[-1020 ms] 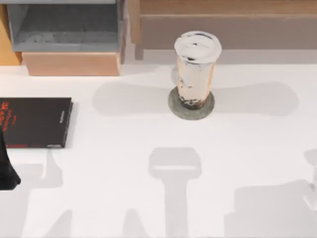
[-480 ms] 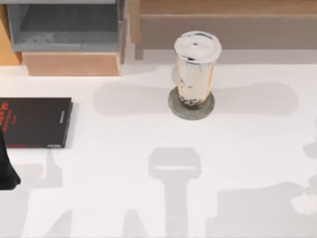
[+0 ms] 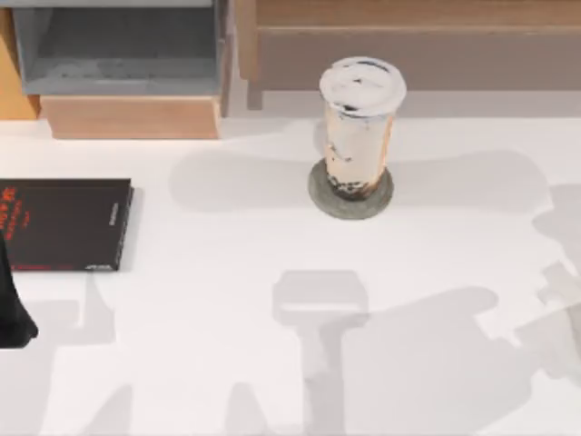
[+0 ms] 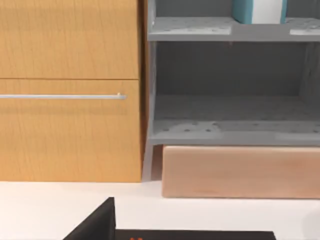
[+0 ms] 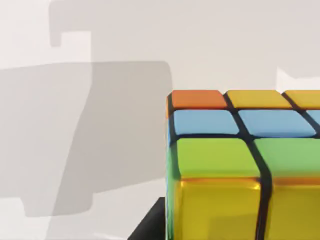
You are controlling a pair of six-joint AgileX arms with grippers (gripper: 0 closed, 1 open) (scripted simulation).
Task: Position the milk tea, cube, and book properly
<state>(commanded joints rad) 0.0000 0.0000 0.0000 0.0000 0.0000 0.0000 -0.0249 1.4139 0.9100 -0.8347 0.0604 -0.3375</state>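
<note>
The milk tea (image 3: 359,127) stands upright on a flat grey round coaster (image 3: 350,193) at the back middle of the table. The cube (image 5: 240,165), with orange, yellow, blue and green tiles, sits very close in the right wrist view above the white table, my right gripper shut on it; a dark finger (image 5: 150,222) shows beside it. The book (image 4: 259,10), teal with white page edges, stands on the upper board of the grey shelf (image 4: 230,130). My left arm (image 3: 14,304) is parked at the table's left edge.
A thinner black book with red lettering (image 3: 64,223) lies flat at the left. The grey shelf (image 3: 118,50) and a wooden block (image 3: 132,116) stand at the back left, and a wooden unit (image 3: 408,45) runs along the back. Arm shadows fall across the right front.
The large shadow at the table's right front has spread up and to the left. The milk tea, black book and left arm have stayed put.
</note>
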